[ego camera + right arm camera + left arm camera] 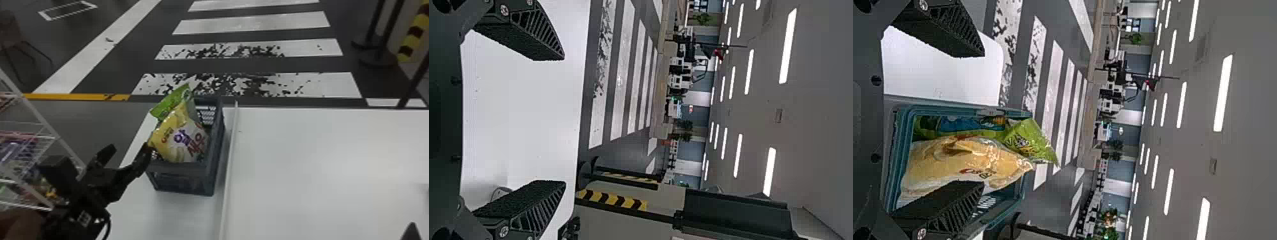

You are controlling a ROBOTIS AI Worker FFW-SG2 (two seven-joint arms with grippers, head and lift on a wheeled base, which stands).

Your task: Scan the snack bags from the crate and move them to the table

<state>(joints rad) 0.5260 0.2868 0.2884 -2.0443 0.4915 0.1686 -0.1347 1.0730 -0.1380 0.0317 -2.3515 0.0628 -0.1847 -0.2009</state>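
Head view, rack (41,116), left wrist view, blue packaging (965,124)

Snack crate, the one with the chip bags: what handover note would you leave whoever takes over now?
Left gripper: open, empty, beside the crate.
Right gripper: open, empty, at the table's right side.
Bags: yellow-and-white bag and green bag, both in the crate.
Done: no scan or transfer can be confirmed.
Left: scan both, move them to the table.
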